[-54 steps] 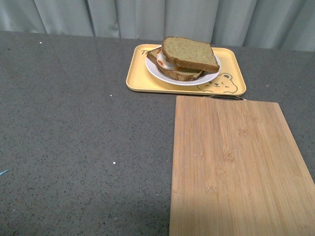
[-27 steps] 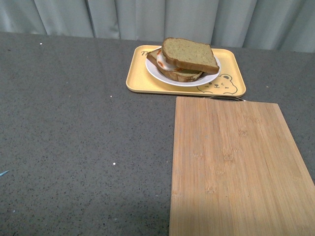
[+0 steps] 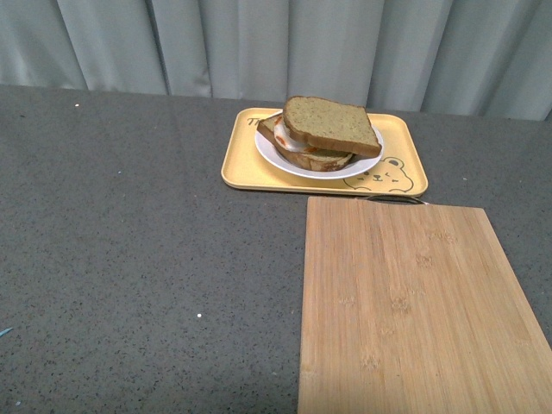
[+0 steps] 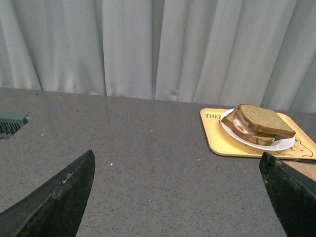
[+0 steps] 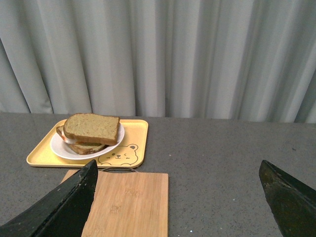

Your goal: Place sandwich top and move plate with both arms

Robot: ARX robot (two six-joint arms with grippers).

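Note:
The sandwich top (image 3: 331, 123), a speckled tan-brown slice, lies on the egg and lower bread on the white plate (image 3: 285, 161). The plate stands in the yellow bear tray (image 3: 241, 155) at the back of the table. Neither arm shows in the front view. My left gripper (image 4: 177, 197) is open and empty over bare table, well short of the sandwich top (image 4: 264, 120) and plate (image 4: 284, 145). My right gripper (image 5: 177, 197) is open and empty, with the sandwich top (image 5: 92, 127) and plate (image 5: 61, 148) far off to one side.
A bamboo cutting board (image 3: 414, 302) lies in front of the tray, its metal handle by the tray's edge; it also shows in the right wrist view (image 5: 129, 202). Grey curtains (image 3: 259, 43) hang behind the table. A dark vent-like object (image 4: 11, 123) sits at the table's edge.
The front view has shifted: tray, sandwich and board sit a little lower in the picture and more curtain shows. The sandwich and plate stay in the tray.

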